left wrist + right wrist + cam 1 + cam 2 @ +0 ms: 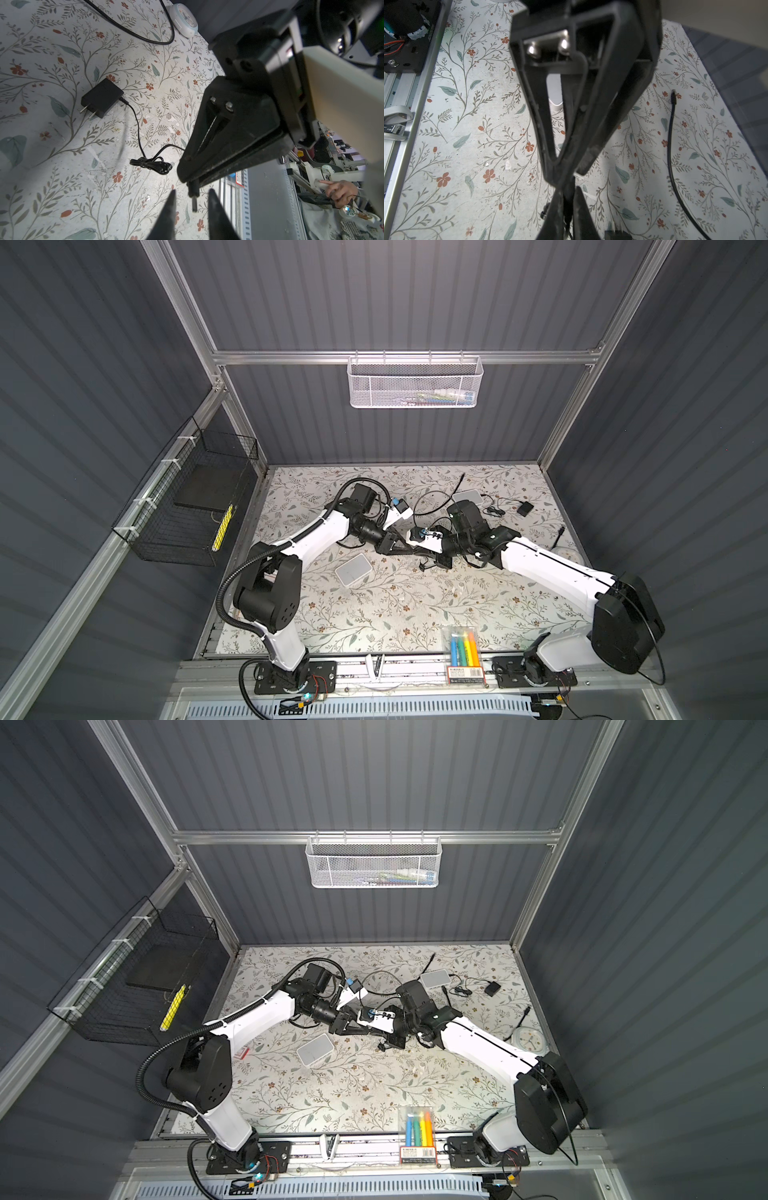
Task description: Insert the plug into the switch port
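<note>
1. Pictured above the floral table [415,614] at a handover between two arms; judged about halfway, with the pick-up done and the insertion not yet begun
2. Showed the plug [194,202] raised off the table, pinched at its black stem by the right gripper [568,190], closed tight on it
3. Showed the left gripper [192,192] partly open, straddling the plug's free end, tip to tip with the right, touching it on neither side and holding nothing
4. Traced the cable [137,124] from the plug back through a tied bundle to the black adapter [101,97], lying flat on the table
5. Found two candidates for the switch in a top view: the near white box [352,574] by the left arm and the far white box [467,497] behind the right arm; could not tell which was meant, nor make out a port on either
6. Placed the plug roughly between the two boxes, apart from both
7. Reckoned as left to do: clearing the left gripper away, carrying the plug to the switch, lining it up with the port and pushing it home
</note>
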`<act>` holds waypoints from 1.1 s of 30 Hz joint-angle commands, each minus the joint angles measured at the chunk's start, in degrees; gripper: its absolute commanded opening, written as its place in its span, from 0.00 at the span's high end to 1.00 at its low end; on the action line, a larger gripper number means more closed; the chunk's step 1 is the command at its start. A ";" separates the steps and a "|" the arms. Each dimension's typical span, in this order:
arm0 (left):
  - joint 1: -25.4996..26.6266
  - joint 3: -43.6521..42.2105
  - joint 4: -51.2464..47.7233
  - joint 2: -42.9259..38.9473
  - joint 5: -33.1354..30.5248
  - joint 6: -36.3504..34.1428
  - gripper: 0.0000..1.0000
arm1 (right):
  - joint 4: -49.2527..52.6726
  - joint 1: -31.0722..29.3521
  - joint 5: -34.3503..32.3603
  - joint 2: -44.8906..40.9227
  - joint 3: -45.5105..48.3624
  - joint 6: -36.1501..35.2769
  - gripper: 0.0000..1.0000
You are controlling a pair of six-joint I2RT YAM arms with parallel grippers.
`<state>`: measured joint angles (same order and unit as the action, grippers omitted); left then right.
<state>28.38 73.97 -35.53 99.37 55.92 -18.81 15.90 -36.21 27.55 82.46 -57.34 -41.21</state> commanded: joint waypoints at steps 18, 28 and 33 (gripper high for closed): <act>-2.39 -16.18 -5.09 -20.31 -59.78 -5.93 0.00 | -6.92 3.86 -11.62 -3.56 5.90 0.14 1.00; -2.45 -14.02 -7.54 -12.36 -57.46 -17.26 0.00 | -10.05 4.61 -8.98 -2.91 7.42 1.66 1.00; -2.46 -14.64 -7.62 -9.38 -54.77 -19.21 0.00 | -9.94 5.16 -6.48 -2.68 7.51 1.63 1.00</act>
<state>26.04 58.61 -40.99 88.84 -1.43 -34.61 6.87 -31.57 18.35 79.94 -50.24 -40.45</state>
